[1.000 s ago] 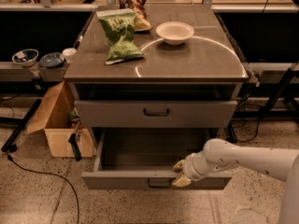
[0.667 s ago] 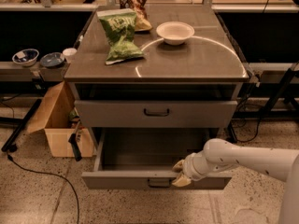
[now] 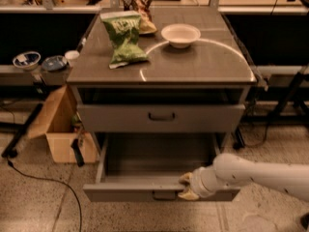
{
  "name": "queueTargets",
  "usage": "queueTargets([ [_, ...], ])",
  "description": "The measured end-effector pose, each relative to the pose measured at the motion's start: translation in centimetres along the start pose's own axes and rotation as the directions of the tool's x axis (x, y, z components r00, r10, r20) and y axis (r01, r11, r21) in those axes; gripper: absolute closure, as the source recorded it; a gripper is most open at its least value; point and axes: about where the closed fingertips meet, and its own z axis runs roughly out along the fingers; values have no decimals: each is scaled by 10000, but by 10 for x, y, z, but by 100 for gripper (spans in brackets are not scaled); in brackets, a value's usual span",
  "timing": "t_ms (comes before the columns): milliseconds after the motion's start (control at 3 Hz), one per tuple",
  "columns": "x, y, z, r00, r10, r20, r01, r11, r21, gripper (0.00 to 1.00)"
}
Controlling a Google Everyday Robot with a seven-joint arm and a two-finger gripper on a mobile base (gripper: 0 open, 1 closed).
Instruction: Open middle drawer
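low beneath the tabletop, the middle drawer stands pulled well out towards the camera, its small black handle on the front panel. the gripper reaches in from the right on a white arm, with its fingers clasped over the panel's top edge just right of the handle. a green bag and a white bowl sit on the tabletop.

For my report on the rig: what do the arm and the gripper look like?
The arm is white, smooth and rounded, with no cables visible. The gripper, at the front of the middle drawer, is pale yellow.
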Motion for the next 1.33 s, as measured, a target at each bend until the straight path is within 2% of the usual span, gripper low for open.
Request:
queueTargets([
  [333,0,0,1,10000,0,0,0,10000,0,100],
  [1000,6,34,-5,9998,215,38,-215,9997,-88,100],
  [1333,6,34,-5,9998,215,38,-215,9997,-88,100],
])
